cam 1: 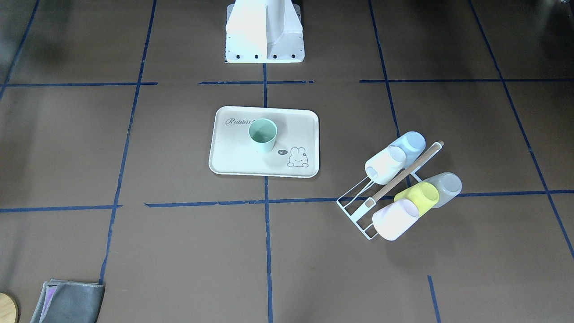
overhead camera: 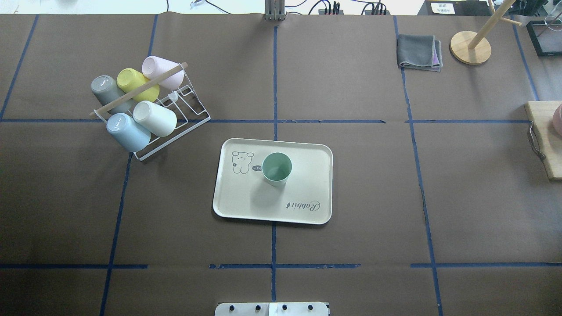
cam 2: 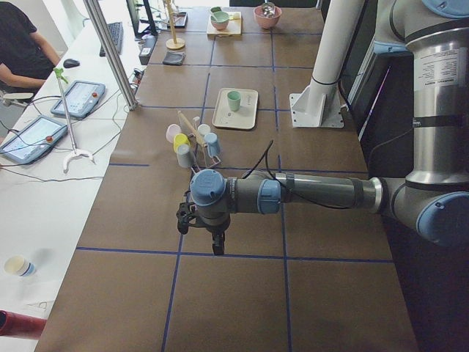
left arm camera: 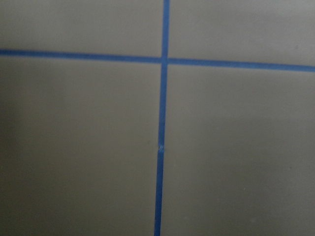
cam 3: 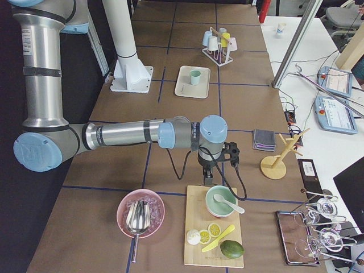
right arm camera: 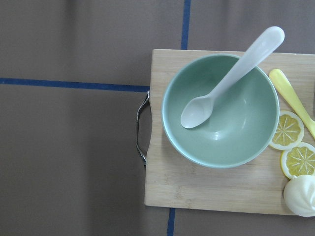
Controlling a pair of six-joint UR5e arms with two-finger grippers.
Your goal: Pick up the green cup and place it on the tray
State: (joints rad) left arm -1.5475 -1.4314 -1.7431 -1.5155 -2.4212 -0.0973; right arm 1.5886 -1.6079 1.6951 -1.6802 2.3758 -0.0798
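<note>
Green cup [cam 1: 263, 135] stands upright, mouth up, on the tray [cam 1: 233, 157], near its middle and just beside the rabbit drawing. The tray lies flat mid-surface [cam 1: 134, 246], in front of the robot base [cam 1: 264, 36].

Both hands are well apart from the cup. The left hand [cam 2: 218, 248] points down over bare surface. It shows only in a side view, so I can't tell how far it's open. Its wrist cam shows brown paper and a blue tape cross [left arm camera: 164, 60].

The right hand [cam 3: 208, 182] is over the near edge of a wooden board [right arm camera: 197, 191] that carries a green bowl [right arm camera: 220, 110] with a white spoon [right arm camera: 231, 78] in it. I can't tell its opening either.

A rack [cam 1: 358, 206] with five cups stands on the robot's left of the tray.
</note>
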